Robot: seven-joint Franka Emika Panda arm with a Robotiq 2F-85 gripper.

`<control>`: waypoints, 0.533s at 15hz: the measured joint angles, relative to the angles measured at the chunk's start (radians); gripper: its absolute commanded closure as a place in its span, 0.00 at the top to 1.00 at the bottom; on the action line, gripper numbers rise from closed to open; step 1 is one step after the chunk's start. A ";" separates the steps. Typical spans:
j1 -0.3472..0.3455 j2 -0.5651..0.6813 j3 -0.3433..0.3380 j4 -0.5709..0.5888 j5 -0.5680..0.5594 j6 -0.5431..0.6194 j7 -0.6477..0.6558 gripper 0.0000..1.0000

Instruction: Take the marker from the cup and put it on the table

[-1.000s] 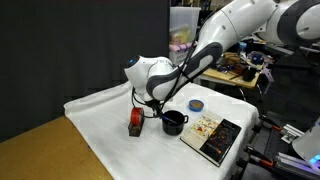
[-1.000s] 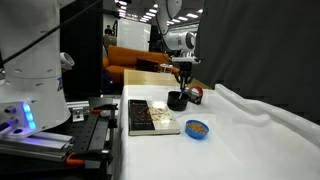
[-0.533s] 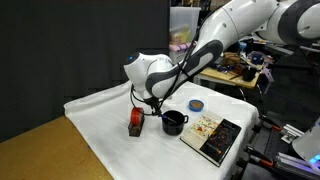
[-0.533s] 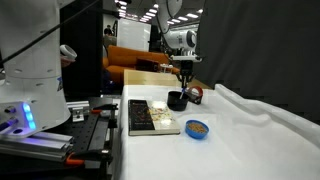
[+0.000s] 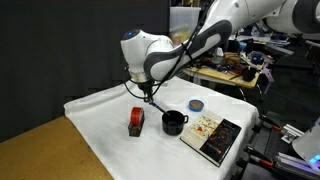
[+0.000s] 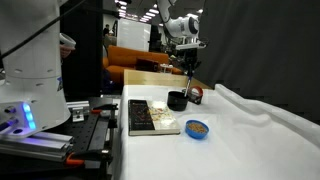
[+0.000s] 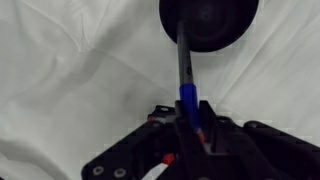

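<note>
Tool point(image 7: 192, 113) clamped on the marker point(image 7: 183, 60), whose far end hangs over the cup point(image 7: 228, 22).

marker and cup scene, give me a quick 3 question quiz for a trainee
1. True or false: the gripper is shut on the marker.
2. Which thing stands on the table beside the cup?
A. a red-and-black block
B. a yellow banana
C. a steel kettle
3. Fill in: the small round disc lying on the cloth beyond the cup is ___ in colour.

Key: 1 true; 2 A; 3 blue
</note>
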State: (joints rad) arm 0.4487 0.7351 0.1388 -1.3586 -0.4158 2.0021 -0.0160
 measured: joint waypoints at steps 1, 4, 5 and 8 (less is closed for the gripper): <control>0.000 -0.015 -0.001 -0.005 -0.003 0.008 0.009 0.04; -0.003 -0.056 -0.006 -0.035 -0.011 0.037 0.038 0.04; -0.003 -0.070 -0.010 -0.048 -0.015 0.048 0.047 0.04; -0.005 -0.113 -0.027 -0.090 -0.029 0.082 0.071 0.04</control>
State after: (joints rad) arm 0.4436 0.6221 0.1122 -1.4482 -0.4447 2.0837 0.0548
